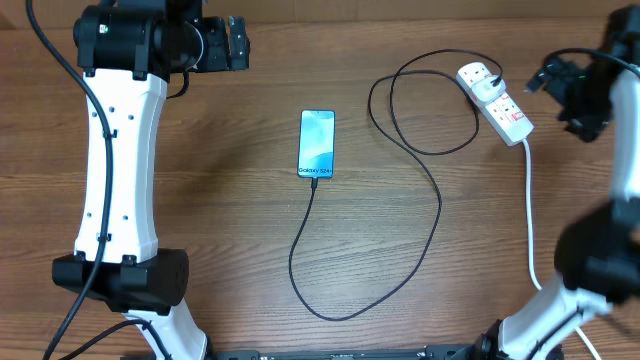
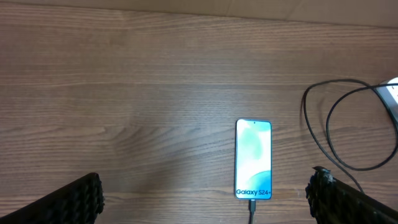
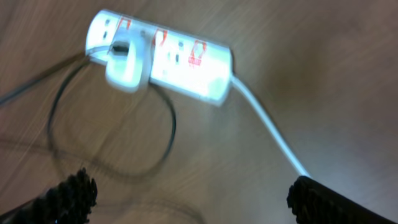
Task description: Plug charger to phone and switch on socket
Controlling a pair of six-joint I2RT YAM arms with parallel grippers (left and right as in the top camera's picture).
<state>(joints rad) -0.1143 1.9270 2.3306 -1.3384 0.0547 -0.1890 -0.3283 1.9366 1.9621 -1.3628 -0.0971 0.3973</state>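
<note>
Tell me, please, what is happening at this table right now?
Both grippers are open and hold nothing. The left gripper hangs apart from the Galaxy S24 phone, with the black charger cable apparently plugged into its lower end. The right gripper is in fast motion beside the white power strip, which holds the white adapter.

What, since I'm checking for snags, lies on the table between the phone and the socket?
Only the black charger cable, looping between the phone and the socket; the overhead view shows it best.
</note>
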